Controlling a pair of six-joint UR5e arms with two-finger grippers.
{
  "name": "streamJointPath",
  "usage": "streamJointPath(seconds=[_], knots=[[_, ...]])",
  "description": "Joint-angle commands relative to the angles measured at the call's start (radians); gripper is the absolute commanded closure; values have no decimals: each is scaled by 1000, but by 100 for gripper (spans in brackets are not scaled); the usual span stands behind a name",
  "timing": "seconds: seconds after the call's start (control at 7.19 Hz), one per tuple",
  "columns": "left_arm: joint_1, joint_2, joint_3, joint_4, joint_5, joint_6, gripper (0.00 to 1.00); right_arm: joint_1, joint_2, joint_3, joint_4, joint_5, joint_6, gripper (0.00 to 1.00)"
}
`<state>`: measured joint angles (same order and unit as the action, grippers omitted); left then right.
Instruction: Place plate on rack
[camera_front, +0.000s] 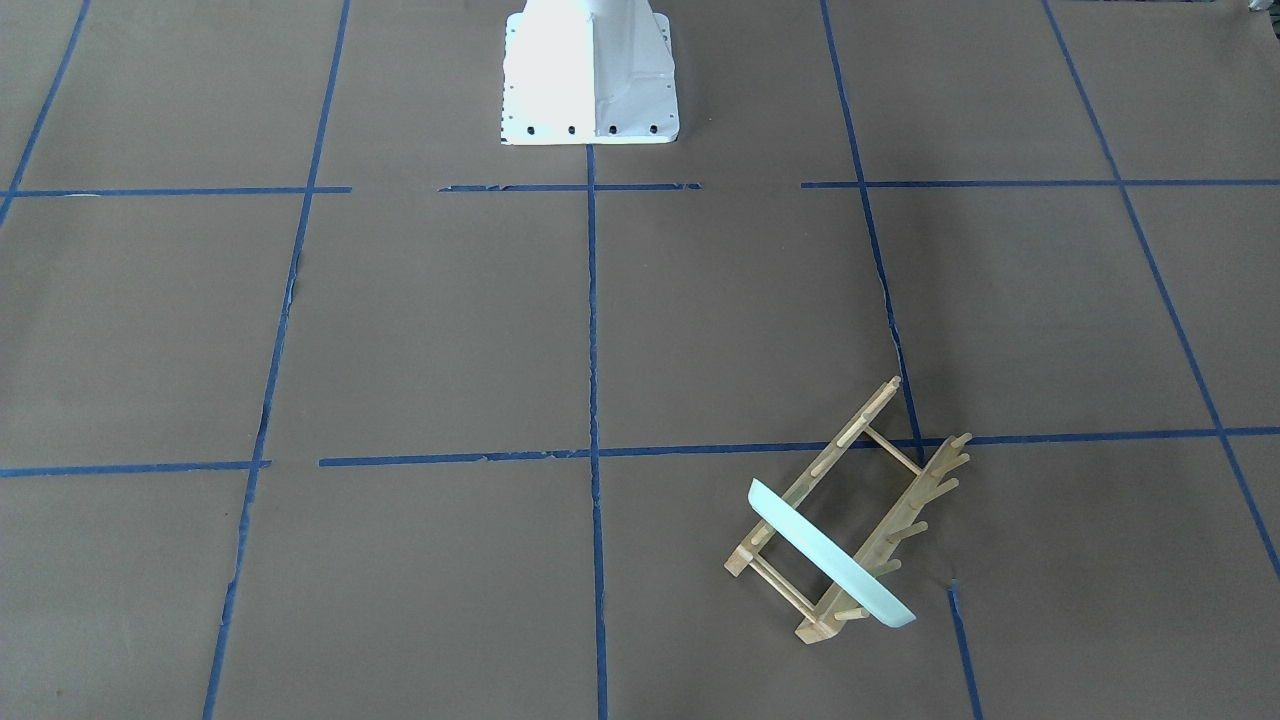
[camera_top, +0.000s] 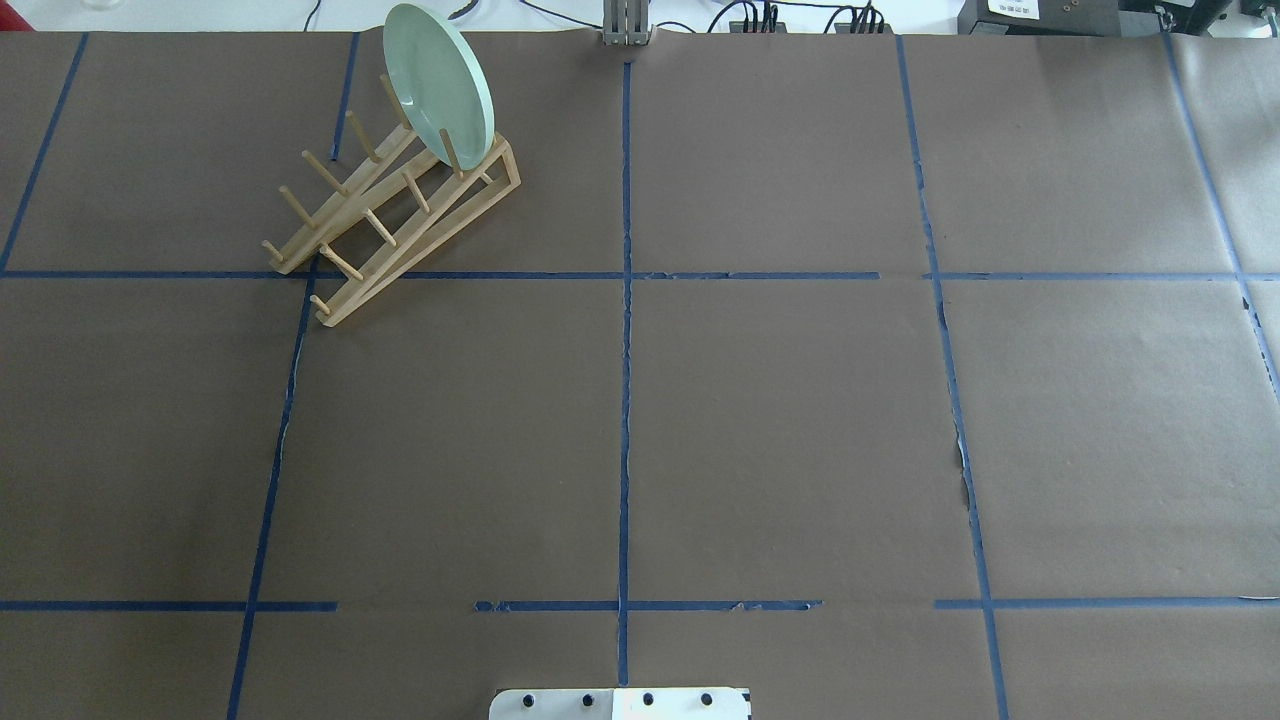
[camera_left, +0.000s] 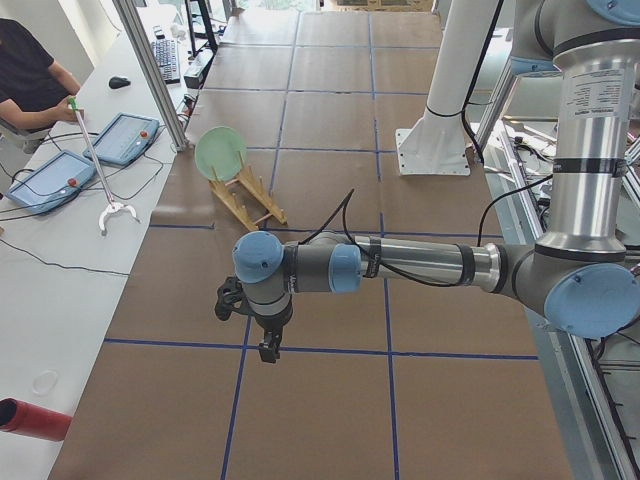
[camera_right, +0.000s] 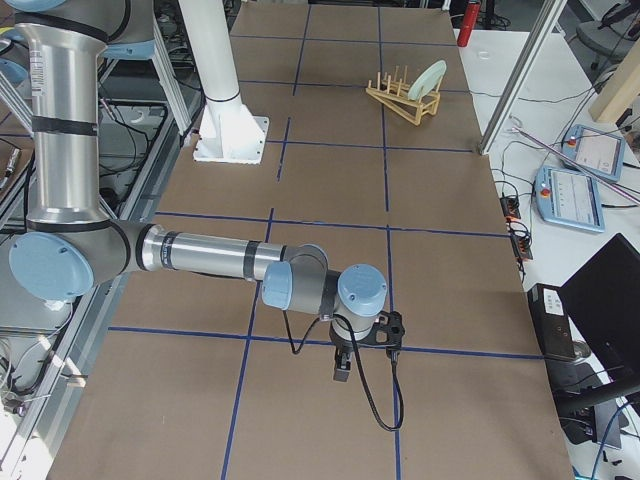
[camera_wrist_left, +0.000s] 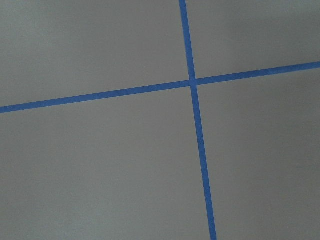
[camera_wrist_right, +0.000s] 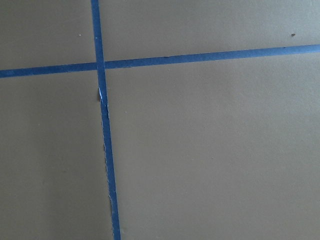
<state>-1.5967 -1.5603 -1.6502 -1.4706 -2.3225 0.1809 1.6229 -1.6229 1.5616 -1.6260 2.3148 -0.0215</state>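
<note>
Plate (camera_top: 440, 85) stands upright in the rack (camera_front: 880, 547) (end slot), well apart from left gripper (camera_left: 268, 347) and right gripper (camera_right: 341, 369); their jaw widths I cannot tell.

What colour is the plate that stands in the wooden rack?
The plate is pale mint green, best seen in the overhead exterior view.

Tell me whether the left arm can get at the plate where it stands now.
Probably yes. The plate stands on edge at the far end of the rack, on the same side as the left arm, and nothing shows between them. It looks a long reach, though.
</note>
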Motion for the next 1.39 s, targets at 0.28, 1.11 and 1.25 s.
streamJointPath(seconds=[0.28,1.11,1.25], knots=[[1,-6,6,-2,-3,-1,0,0,0,0,0,0,0,0],[0,-30,0,-4,6,-1,0,0,0,0,0,0,0,0],[-2,-32,1,-4,8,-1,0,0,0,0,0,0,0,0]])
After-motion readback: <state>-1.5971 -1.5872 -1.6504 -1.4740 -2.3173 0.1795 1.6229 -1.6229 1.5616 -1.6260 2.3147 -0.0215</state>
